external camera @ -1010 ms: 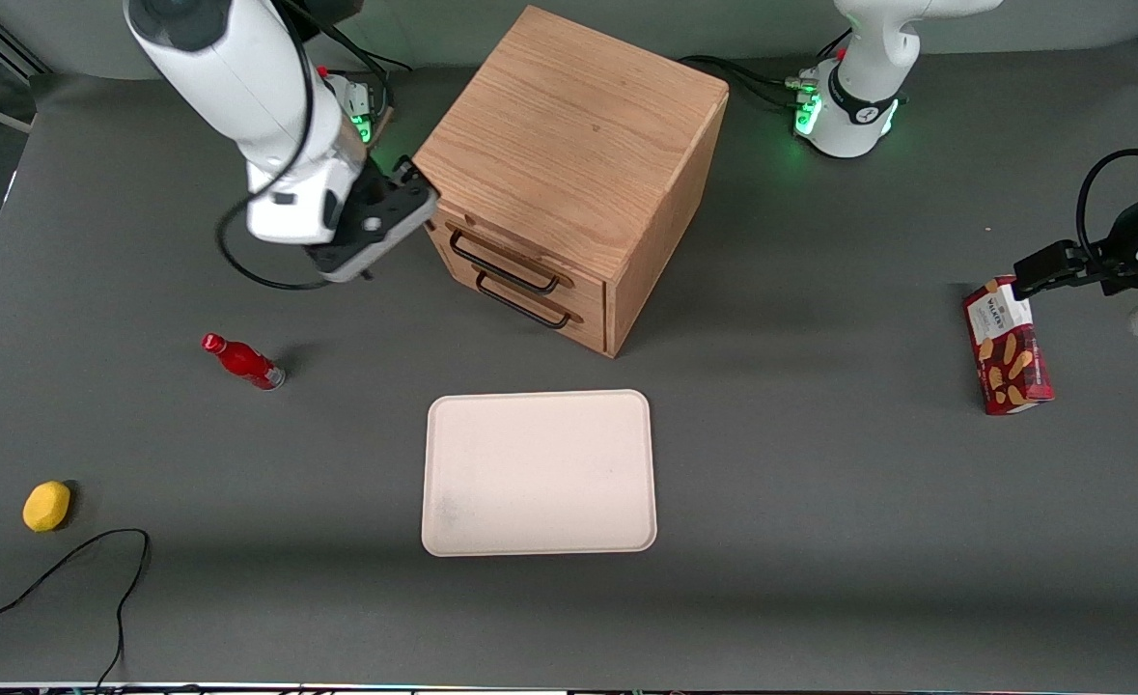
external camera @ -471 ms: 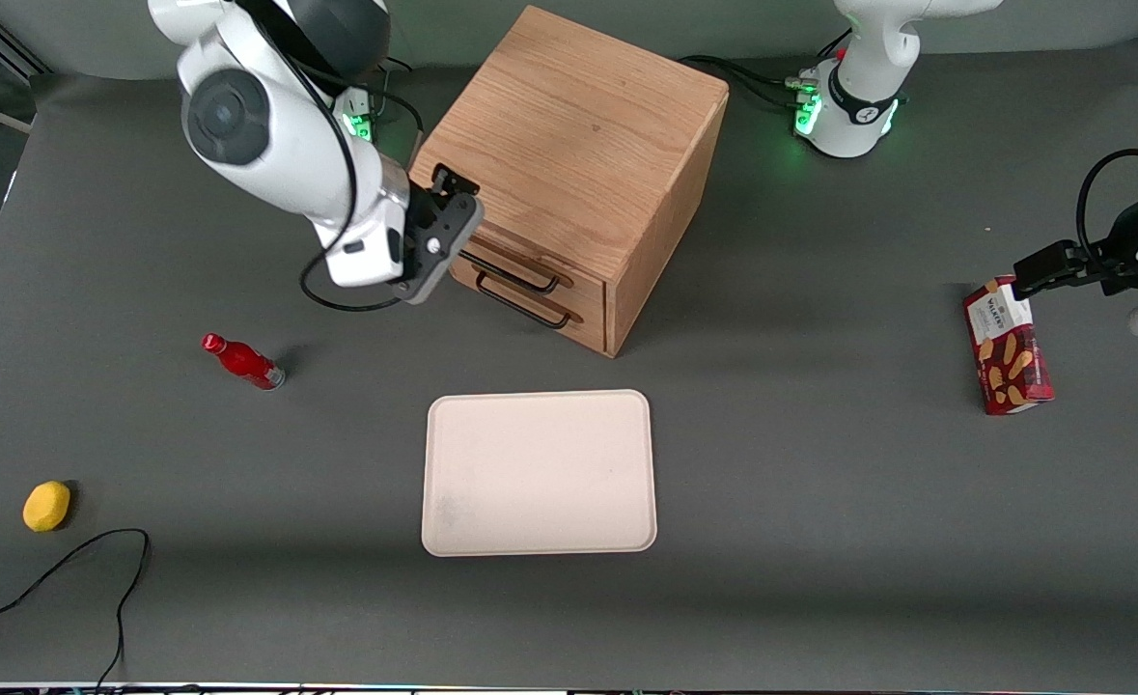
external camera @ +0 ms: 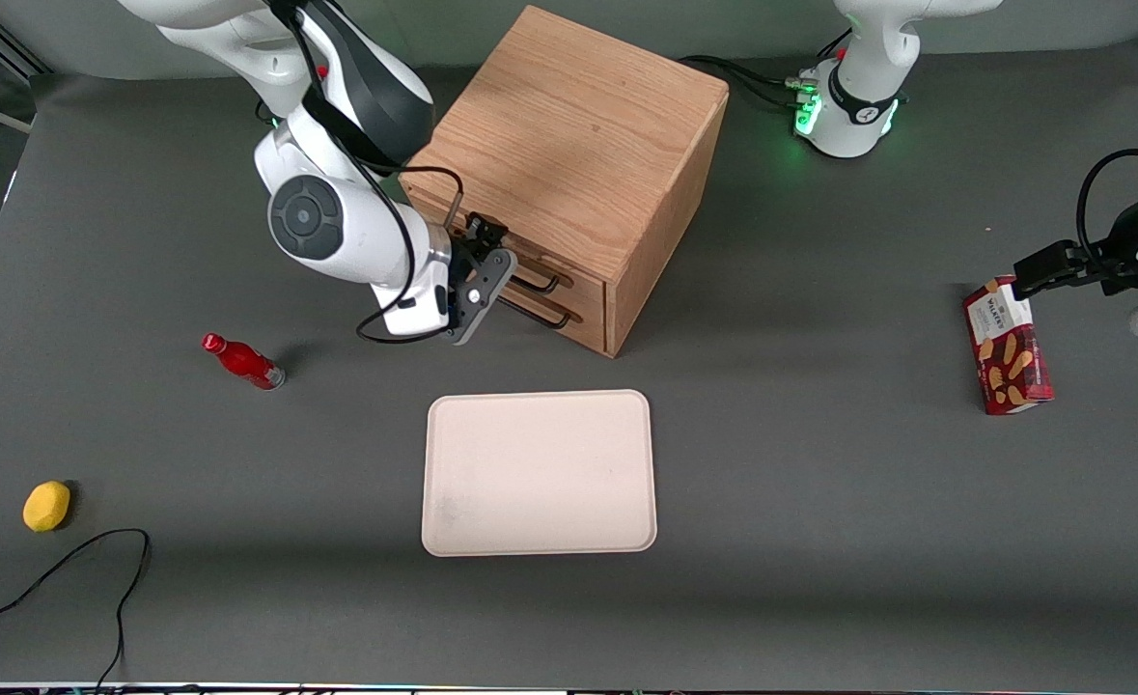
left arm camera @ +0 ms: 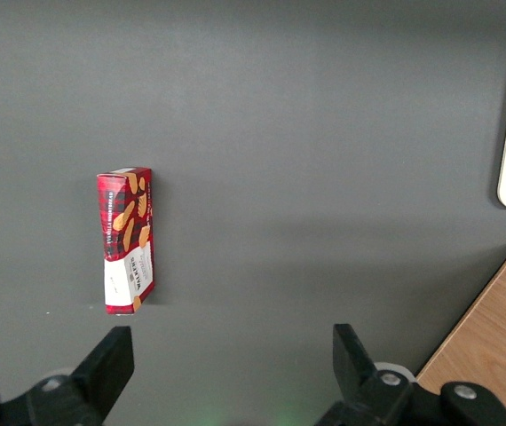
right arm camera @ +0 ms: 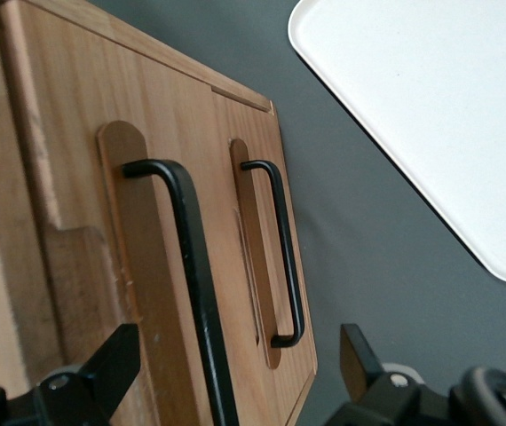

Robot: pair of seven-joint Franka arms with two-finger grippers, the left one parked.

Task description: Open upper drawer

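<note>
While the gripper hangs in front of the cabinet, its fingers spread wide around the upper drawer's black handle but holding nothing, the likeliest slip is a close on the wrong bar. The lower drawer's handle sits just beside it, and a slight drift would catch that instead. The cabinet stands near the middle of the worktop's edge farthest from the front camera. The arm reaches down with its gripper pointing mostly downward.
</note>
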